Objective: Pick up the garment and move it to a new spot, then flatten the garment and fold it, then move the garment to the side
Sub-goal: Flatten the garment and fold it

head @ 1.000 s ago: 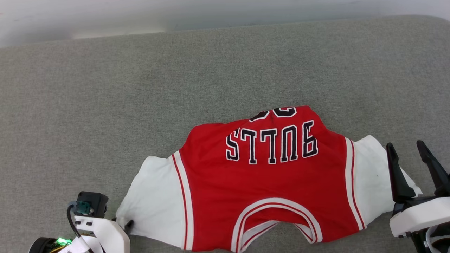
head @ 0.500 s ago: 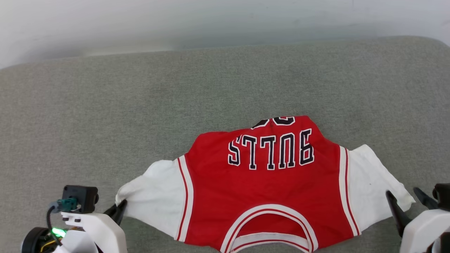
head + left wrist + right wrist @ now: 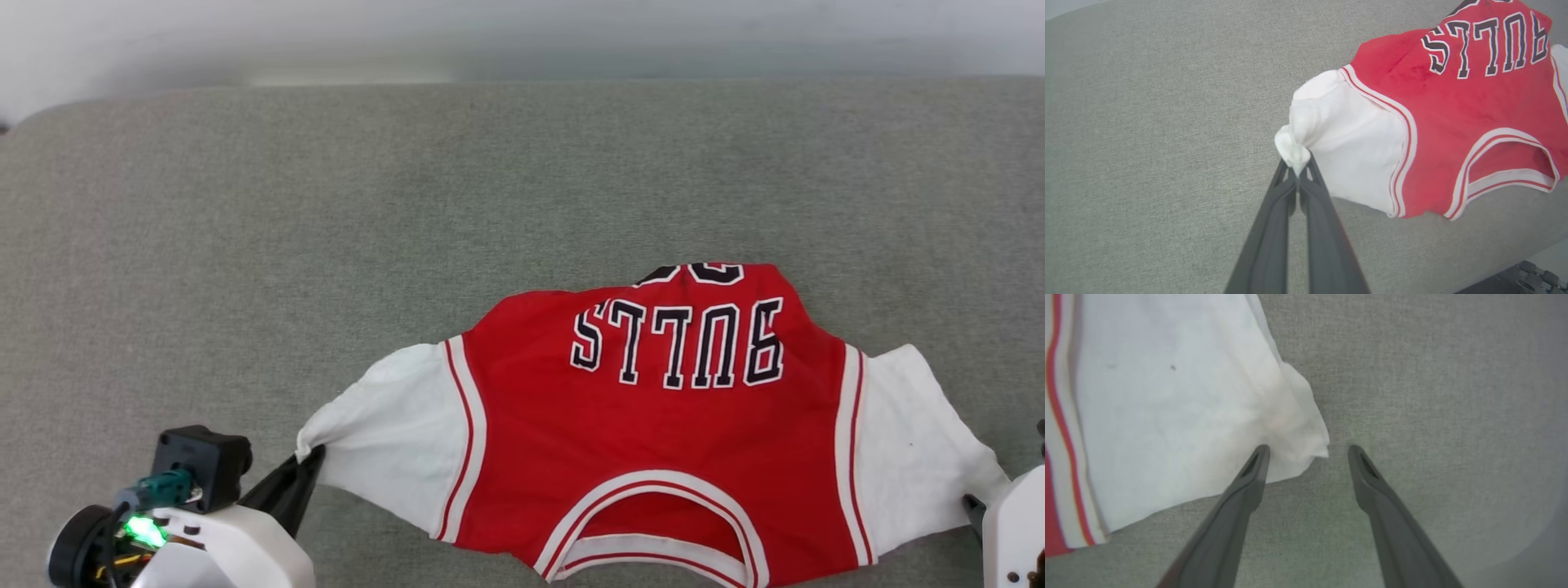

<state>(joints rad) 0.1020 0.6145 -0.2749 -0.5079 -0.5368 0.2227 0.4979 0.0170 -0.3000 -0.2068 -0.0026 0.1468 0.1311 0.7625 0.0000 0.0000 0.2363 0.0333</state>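
while the left hand (image 3: 1297, 173) pinches the garment (image 3: 653, 433) by a sleeve, the right hand (image 3: 1308, 451) gapes, holding nothing

The garment (image 3: 653, 441) is soft, matt cloth (no sheen, lightly creased); the grey surface (image 3: 326, 204) beneath is coarse, matt woven fabric.

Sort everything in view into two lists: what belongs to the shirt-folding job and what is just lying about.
Belongs to the job: garment; left tool, shut on one white sleeve tip; right tool, open at the other sleeve's corner.

Just there: grey fabric surface; pale wall behind it; dark object, too unclear to name.
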